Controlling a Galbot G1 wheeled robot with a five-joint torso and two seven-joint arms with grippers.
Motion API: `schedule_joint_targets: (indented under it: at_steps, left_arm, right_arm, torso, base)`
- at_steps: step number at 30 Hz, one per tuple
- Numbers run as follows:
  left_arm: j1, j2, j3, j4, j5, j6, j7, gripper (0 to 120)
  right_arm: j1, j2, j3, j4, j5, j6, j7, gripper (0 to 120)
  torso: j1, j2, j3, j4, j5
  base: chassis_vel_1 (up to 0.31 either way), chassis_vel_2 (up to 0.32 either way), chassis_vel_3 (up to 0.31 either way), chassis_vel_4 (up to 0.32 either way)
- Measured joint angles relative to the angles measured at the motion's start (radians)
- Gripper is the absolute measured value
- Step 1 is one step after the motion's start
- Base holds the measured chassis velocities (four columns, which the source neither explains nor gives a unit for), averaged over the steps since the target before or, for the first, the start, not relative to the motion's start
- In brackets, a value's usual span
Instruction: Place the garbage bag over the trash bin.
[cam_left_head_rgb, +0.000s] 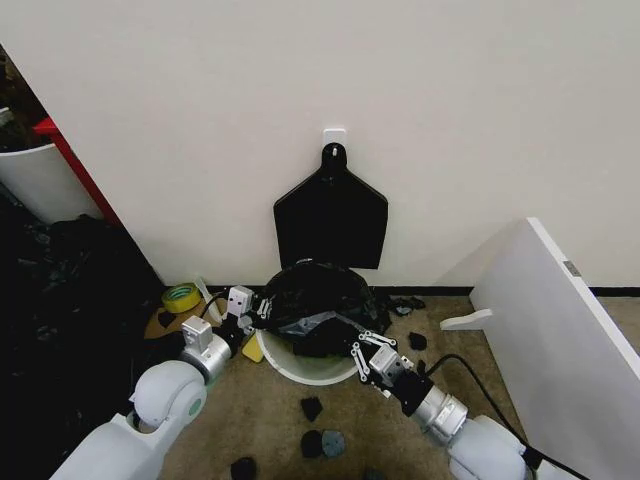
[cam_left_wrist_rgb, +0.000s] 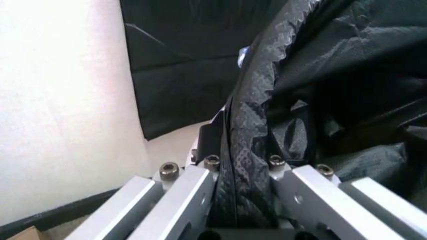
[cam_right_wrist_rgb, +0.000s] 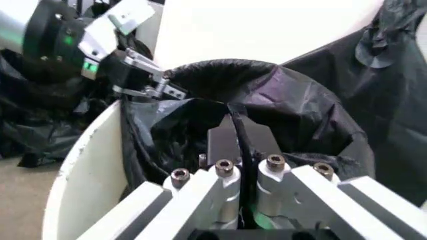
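Note:
The trash bin is a round white bucket on the floor against the wall. The glossy black garbage bag lies over its far rim and hangs inside; the near rim shows bare white. My left gripper is shut on the bag's edge at the bin's left side, and in the left wrist view the bag's hem runs between the left gripper's fingers. At the bin's right front, my right gripper is shut on the bag's edge, pinched at the right gripper's tips above the bin wall.
A flat fan-shaped bundle of black bags hangs on the wall behind the bin. A white panel leans at the right. A yellow tape roll and a dark heap lie to the left. Black scraps dot the floor in front.

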Motion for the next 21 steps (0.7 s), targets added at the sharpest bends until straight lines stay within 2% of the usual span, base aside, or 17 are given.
schedule_joint_targets:
  at_steps: [3, 6, 8, 9, 10, 13, 17, 21]
  left_arm:
    - [0.002, 0.000, -0.001, -0.001, 0.000, 0.001, 0.000, 1]
    - [0.003, 0.000, -0.002, -0.002, 0.000, 0.001, 0.000, 1]
    - [0.003, 0.000, -0.002, -0.002, 0.000, 0.001, -0.001, 1]
    - [0.003, 0.000, -0.002, -0.003, -0.001, 0.002, -0.001, 1]
    - [0.003, 0.000, -0.002, -0.003, -0.001, 0.003, -0.002, 1]
    - [0.005, 0.000, -0.002, -0.005, -0.001, 0.004, -0.005, 1]
    - [0.008, 0.000, -0.004, -0.008, -0.002, 0.006, -0.010, 1]
    - [0.010, 0.000, -0.004, -0.011, -0.003, 0.009, -0.013, 1]
  right_arm:
    - [-0.003, -0.001, 0.003, 0.004, -0.013, -0.003, 0.012, 0]
    - [-0.009, -0.005, 0.005, 0.016, -0.028, -0.023, 0.037, 11]
    - [-0.009, -0.005, 0.005, 0.018, -0.029, -0.026, 0.039, 11]
    - [-0.011, -0.007, 0.006, 0.021, -0.031, -0.036, 0.046, 19]
    - [-0.011, -0.009, 0.007, 0.024, -0.032, -0.044, 0.051, 22]
    - [-0.010, -0.014, 0.007, 0.027, -0.031, -0.056, 0.055, 18]
    - [-0.007, -0.020, 0.006, 0.028, -0.031, -0.073, 0.054, 0]
    - [-0.006, -0.022, 0.004, 0.028, -0.036, -0.087, 0.054, 0]
  torso:
    - [0.000, 0.000, 0.000, 0.0000, 0.0000]
    - [0.000, 0.000, 0.000, 0.0000, 0.0000]
    - [0.000, 0.000, 0.000, 0.0000, 0.0000]
    - [0.000, 0.000, 0.000, 0.0000, 0.0000]
    - [0.000, 0.000, 0.000, 0.0000, 0.0000]
    - [0.000, 0.000, 0.000, 0.0000, 0.0000]
    - [0.000, 0.000, 0.000, 0.0000, 0.0000]
    - [0.000, 0.000, 0.000, 0.0000, 0.0000]
  base:
    - [0.000, 0.000, 0.000, 0.000]
    - [0.000, 0.000, 0.000, 0.000]
    - [0.000, 0.000, 0.000, 0.000]
    - [0.000, 0.000, 0.000, 0.000]
    - [0.000, 0.000, 0.000, 0.000]
    - [0.000, 0.000, 0.000, 0.000]
    - [0.000, 0.000, 0.000, 0.000]
    - [0.000, 0.000, 0.000, 0.000]
